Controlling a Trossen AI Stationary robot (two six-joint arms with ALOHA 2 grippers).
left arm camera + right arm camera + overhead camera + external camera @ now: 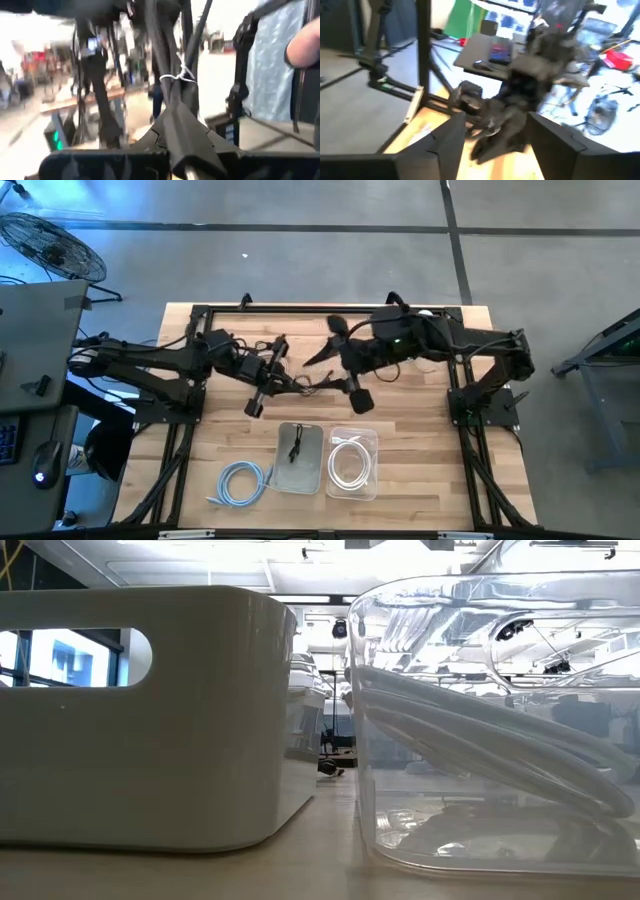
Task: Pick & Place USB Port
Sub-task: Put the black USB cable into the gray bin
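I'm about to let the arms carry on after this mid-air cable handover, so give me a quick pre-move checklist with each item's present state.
1. Left gripper shut on the black cable: ok, the left wrist view shows the cable clamped between its fingers.
2. Right gripper released: ok, its fingers stand apart in the right wrist view, nothing between them.
3. Cable clear of the right gripper: cannot tell, the dark cable blends with the arms from above.
4. White bin reachable: ok, it sits open at the table's near edge with a dark item already inside.
5. Clear container beside it: ok, holds a white coiled cable.
6. Blue coiled cable: ok, lying loose on the table.
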